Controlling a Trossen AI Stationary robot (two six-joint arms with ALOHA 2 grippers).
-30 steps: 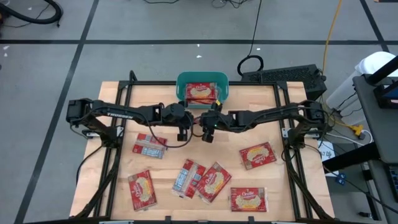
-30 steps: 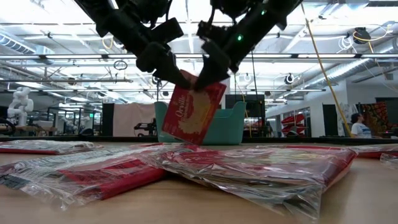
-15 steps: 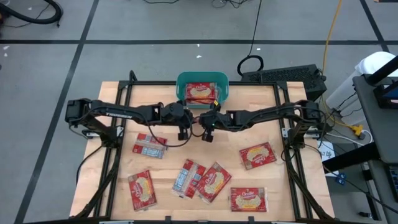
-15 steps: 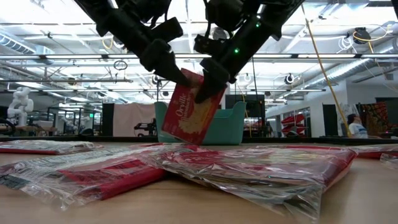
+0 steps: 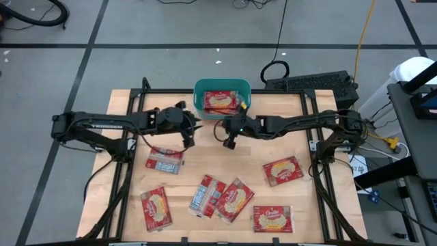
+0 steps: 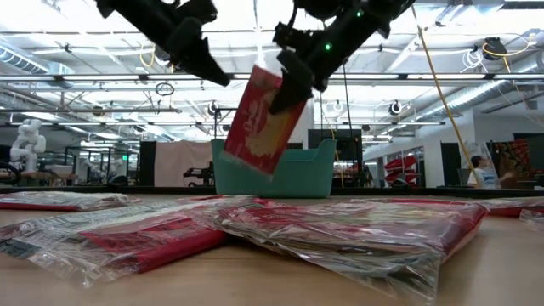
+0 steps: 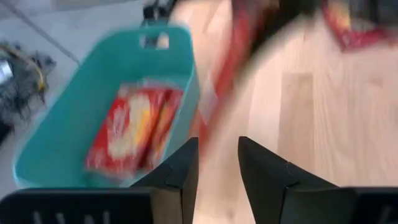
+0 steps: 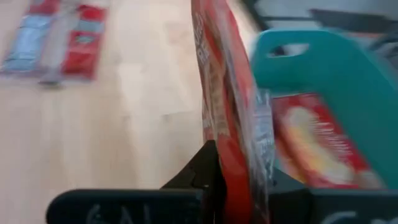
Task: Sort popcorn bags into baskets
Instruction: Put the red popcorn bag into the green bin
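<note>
popcorn bag [image 6: 264, 119] hangs edge-up off the tabletop [image 5: 311, 198], pinched at its top by the right tool [image 6: 289, 85] just in front of the teal basket [image 5: 200, 92], probably angled to clear the wall and drop in. left tool [image 7: 214, 163] is empty, fingers parted, near the basket's left. basket holds at least one bag [image 5: 220, 102]. six more lie loose.

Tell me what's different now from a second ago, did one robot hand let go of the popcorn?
Yes. The left gripper let go of the popcorn bag and pulled back to its own side, fingers apart. The right gripper alone now holds the bag, a little higher, in front of the teal basket. The basket, the bags inside it and the bags on the table stayed put.
</note>
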